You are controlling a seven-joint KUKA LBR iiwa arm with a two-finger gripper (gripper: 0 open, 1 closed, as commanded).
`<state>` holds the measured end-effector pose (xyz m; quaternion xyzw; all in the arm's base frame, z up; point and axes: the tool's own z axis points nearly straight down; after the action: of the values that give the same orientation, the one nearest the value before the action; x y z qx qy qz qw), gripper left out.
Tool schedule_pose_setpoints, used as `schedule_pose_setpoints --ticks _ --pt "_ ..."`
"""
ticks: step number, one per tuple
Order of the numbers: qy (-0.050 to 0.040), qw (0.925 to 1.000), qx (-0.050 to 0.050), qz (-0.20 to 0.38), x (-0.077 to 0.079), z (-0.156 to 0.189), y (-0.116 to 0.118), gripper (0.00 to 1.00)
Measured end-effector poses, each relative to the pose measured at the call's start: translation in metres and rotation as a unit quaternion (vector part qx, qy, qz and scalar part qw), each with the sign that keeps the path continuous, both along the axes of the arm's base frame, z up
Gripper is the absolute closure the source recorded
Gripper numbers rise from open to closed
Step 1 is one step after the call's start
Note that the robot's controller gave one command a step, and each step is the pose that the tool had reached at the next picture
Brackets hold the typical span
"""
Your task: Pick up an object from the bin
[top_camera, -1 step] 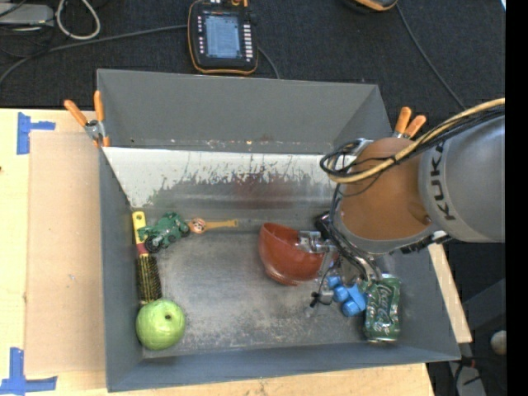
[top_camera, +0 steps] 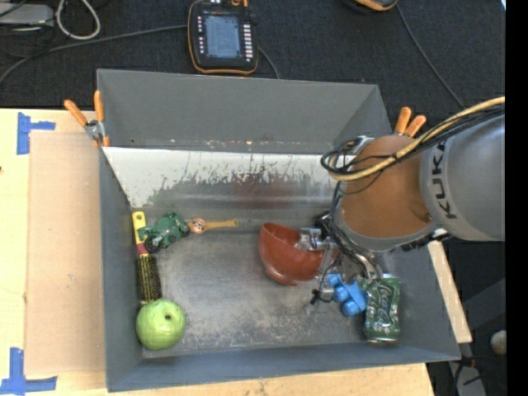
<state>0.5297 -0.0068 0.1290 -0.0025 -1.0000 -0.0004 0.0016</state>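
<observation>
The pincer (top_camera: 324, 275) hangs low at the right of the bin (top_camera: 239, 114), between a red-brown bowl (top_camera: 280, 254) and a blue plastic piece (top_camera: 346, 295) beside a crushed green can (top_camera: 382, 308). Whether it stands apart or together I cannot tell.

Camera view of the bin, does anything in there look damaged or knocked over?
Two things stand out. The green can in the near right corner looks crumpled and lies flat on the floor. The red-brown bowl near the middle is tipped onto its side rather than standing upright.
</observation>
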Motion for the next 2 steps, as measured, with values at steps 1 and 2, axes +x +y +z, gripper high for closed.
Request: schedule_pose_setpoints --ticks 1,2 --pt "0.0039 0.999 0.001 0.045 0.074 -0.06 -0.028 0.0" --pt "-0.0047 0.9998 0.001 -0.019 0.09 -0.008 -0.027 0.0"
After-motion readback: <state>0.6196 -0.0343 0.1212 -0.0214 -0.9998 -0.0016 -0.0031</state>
